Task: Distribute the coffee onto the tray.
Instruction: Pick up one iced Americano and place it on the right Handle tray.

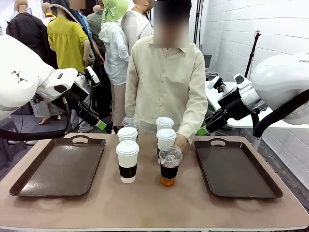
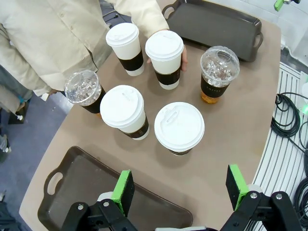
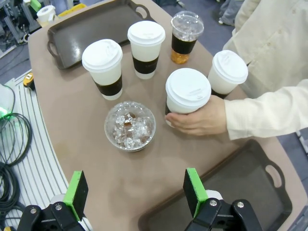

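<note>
A brown table runs across the front view, with one person in a cream shirt standing at its far side. Two dark brown handled trays lie on it, well apart: the left tray and the right tray.

There are two grippers, both hanging in the air and holding nothing. The left gripper hangs above the far inner corner of the left tray. In its wrist view its green pads stand wide apart. The right gripper hangs over the far inner corner of the right tray. Its green pads are likewise spread wide in its own wrist view.

The coffee is six cups, all upright on the bare table between the trays. Four white paper cups carry white lids and dark bands:
- one at the near left
- one just behind it
- one at the centre right
- one behind that

The two clear dome-lidded cups are shorter. One stands at the near right with ice and amber liquid. The other stands at the far left, close to the person.

One hand of the person wraps the side of the centre-right white cup.
</note>
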Controlling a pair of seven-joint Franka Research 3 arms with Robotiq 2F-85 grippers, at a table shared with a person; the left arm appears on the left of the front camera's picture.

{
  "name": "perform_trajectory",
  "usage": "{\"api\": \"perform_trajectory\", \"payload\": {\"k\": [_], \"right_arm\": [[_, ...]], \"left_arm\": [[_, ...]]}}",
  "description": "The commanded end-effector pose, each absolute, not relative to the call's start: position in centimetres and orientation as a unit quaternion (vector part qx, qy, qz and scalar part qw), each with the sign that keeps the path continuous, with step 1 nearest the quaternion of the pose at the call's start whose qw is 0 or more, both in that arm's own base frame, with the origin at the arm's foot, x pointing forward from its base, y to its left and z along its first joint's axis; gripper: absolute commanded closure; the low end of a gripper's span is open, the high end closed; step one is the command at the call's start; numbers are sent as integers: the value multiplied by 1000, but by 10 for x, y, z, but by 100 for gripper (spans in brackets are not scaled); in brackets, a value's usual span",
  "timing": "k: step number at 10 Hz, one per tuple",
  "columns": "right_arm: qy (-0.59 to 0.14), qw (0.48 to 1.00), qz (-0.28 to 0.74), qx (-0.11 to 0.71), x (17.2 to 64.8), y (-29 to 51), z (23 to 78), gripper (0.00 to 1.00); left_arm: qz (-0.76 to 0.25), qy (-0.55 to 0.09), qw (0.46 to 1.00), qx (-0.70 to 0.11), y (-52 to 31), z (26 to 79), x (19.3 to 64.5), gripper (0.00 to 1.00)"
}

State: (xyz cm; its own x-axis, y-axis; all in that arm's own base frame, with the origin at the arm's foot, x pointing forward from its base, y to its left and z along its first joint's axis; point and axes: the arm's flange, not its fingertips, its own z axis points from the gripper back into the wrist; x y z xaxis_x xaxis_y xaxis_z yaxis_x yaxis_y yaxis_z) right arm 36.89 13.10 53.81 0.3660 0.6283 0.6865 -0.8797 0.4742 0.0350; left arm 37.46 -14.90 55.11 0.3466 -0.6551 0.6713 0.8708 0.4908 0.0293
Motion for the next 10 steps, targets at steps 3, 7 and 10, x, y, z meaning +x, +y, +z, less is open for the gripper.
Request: {"api": "perform_trajectory", "payload": {"k": [3, 7, 10], "right_arm": [[-311, 796, 471, 217, 371, 131, 536, 0], [-309, 801, 471, 203, 369, 131, 538, 0], [-243, 803, 524, 145, 391, 129, 537, 0]], "left_arm": [[-478, -316, 801, -171, -148, 551, 376, 0], [-478, -316, 801, -171, -148, 551, 376, 0], [-478, -316, 801, -171, -148, 551, 376, 0]]}}
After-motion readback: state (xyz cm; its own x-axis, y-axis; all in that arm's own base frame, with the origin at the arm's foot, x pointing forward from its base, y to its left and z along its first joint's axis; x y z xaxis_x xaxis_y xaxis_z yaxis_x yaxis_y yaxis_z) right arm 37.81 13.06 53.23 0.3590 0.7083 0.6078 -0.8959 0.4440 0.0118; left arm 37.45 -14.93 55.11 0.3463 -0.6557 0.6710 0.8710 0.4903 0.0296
